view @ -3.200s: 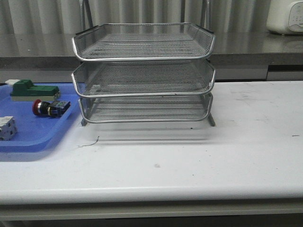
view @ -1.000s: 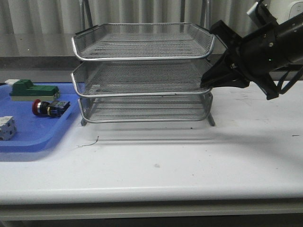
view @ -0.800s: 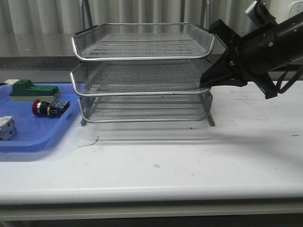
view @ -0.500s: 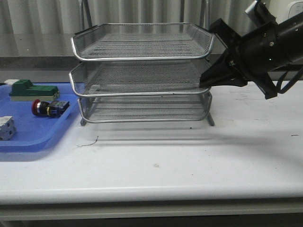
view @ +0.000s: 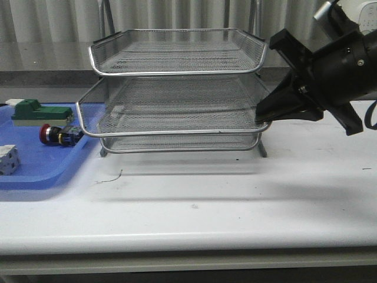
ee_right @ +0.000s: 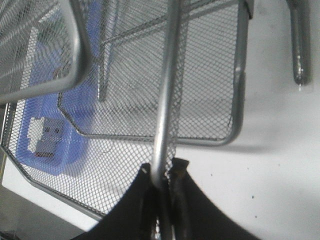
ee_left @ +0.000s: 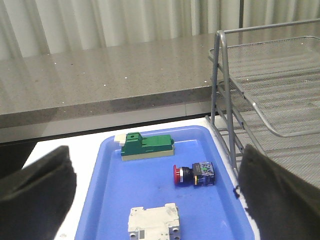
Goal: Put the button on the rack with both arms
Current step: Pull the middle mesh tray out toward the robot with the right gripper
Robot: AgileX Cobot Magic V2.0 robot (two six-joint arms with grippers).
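Observation:
The button [view: 56,134], red head and blue rear block, lies on its side in the blue tray [view: 35,174], left of the rack [view: 177,72]. It also shows in the left wrist view [ee_left: 194,175]. My right gripper [view: 263,118] is shut on the right rim of the rack's middle tier [view: 177,132], which sticks out forward of the other tiers. The right wrist view shows the jaws [ee_right: 162,172] pinching that chrome rim [ee_right: 167,100]. My left gripper [ee_left: 154,160] is open and empty, above the blue tray and short of the button. It is out of the front view.
A green block [view: 35,111] and a white block [view: 7,159] share the blue tray [ee_left: 105,200] with the button. A grey counter runs behind the table. A white appliance [view: 359,17] stands at the back right.
My right arm came in from the right and closed on the middle tier's rim. The tier has slid forward and slightly down with the gripper. The button has not moved.

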